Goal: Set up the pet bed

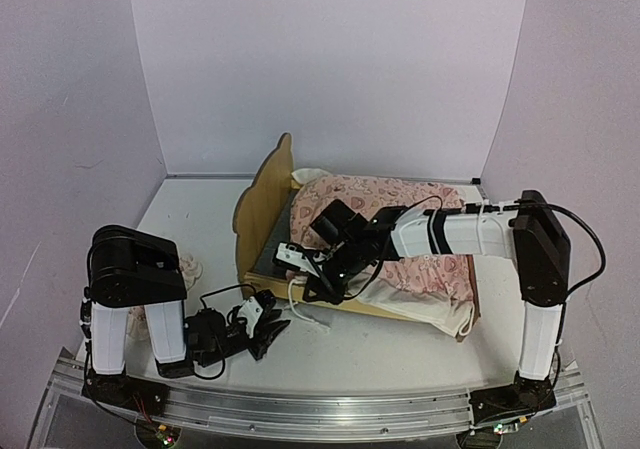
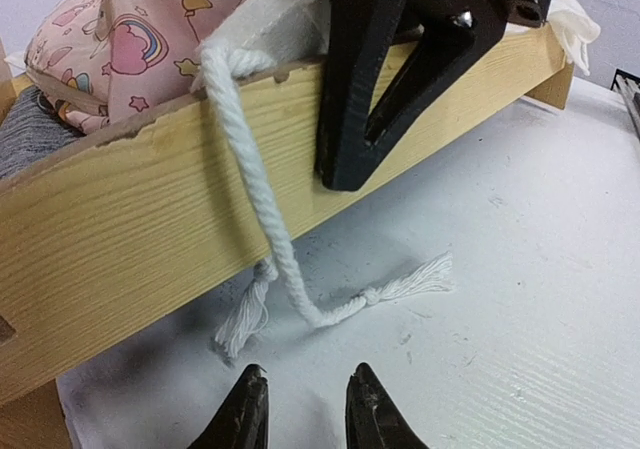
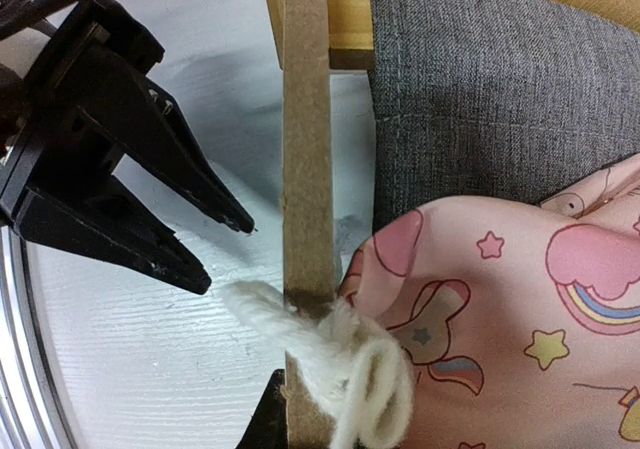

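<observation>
The pet bed [image 1: 262,197] is being seen standing mid-table [image 1: 190,219], its near side rail [image 2: 150,209] turned toward both arms, with the pink blanket [image 1: 400,204] lying over the grey mattress pad [image 3: 480,79]. The right gripper [image 2: 345,174] is being held nearly shut at that rail, apparently gripping the wood itself beside the dangling cord [image 2: 265,209]. The left gripper [image 2: 305,409] is being held slightly parted and empty, low before the rail. The plywood frame is being judged light, stiff and apt to slide when pushed. The rail's top edge is being favoured as the hold.
</observation>
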`<action>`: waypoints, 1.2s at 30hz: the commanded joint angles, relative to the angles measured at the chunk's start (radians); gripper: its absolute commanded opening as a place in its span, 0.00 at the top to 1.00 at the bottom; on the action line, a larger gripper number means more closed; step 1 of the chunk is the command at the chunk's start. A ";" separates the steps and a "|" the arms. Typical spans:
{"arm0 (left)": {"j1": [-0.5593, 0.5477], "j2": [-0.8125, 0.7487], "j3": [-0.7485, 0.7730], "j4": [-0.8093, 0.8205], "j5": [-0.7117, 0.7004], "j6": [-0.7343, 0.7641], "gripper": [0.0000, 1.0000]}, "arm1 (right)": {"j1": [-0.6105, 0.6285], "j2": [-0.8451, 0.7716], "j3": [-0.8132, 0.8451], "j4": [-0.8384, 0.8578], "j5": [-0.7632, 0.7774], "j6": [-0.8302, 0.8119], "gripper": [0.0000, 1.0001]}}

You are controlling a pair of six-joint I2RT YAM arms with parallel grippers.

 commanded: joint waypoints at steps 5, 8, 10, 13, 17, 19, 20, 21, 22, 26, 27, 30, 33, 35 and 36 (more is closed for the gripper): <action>-0.005 -0.014 0.010 0.090 -0.199 0.059 0.56 | -0.012 -0.132 0.106 0.025 -0.115 0.054 1.00; -0.004 -0.002 0.036 0.085 -0.233 0.097 0.55 | -0.013 -0.139 0.106 0.024 -0.120 0.053 1.00; -0.003 0.006 0.051 0.081 -0.232 0.112 0.56 | -0.014 -0.140 0.108 0.024 -0.122 0.053 1.00; -0.003 0.013 0.082 0.067 -0.217 0.135 0.60 | -0.014 -0.138 0.110 0.024 -0.125 0.052 1.00; -0.003 0.026 0.128 0.027 -0.163 0.161 0.64 | -0.014 -0.135 0.119 0.024 -0.133 0.056 1.00; -0.003 0.034 0.140 0.017 -0.147 0.170 0.63 | -0.014 -0.136 0.124 0.022 -0.136 0.058 1.00; -0.003 0.038 0.143 0.010 -0.140 0.171 0.63 | -0.013 -0.137 0.126 0.023 -0.135 0.058 1.00; -0.003 0.041 0.145 0.007 -0.137 0.170 0.62 | -0.014 -0.137 0.130 0.022 -0.134 0.058 1.00; -0.003 0.044 0.148 0.005 -0.141 0.169 0.61 | -0.014 -0.137 0.132 0.022 -0.134 0.059 1.00; -0.003 0.065 0.180 -0.018 -0.214 0.178 0.57 | -0.014 -0.145 0.131 0.020 -0.151 0.068 1.00; -0.003 0.071 0.191 -0.022 -0.235 0.182 0.58 | -0.013 -0.147 0.127 0.020 -0.151 0.069 1.00; 0.004 0.075 0.215 -0.028 -0.250 0.182 0.65 | -0.014 -0.150 0.119 0.022 -0.146 0.070 1.00; 0.006 0.039 0.206 -0.059 -0.218 0.177 0.79 | -0.014 -0.141 0.109 0.022 -0.130 0.059 1.00; 0.005 -0.030 0.168 -0.129 -0.196 0.141 0.94 | -0.014 -0.128 0.099 0.030 -0.116 0.049 1.00; 0.004 -0.073 0.148 -0.181 -0.185 0.117 0.96 | -0.013 -0.120 0.096 0.038 -0.113 0.046 1.00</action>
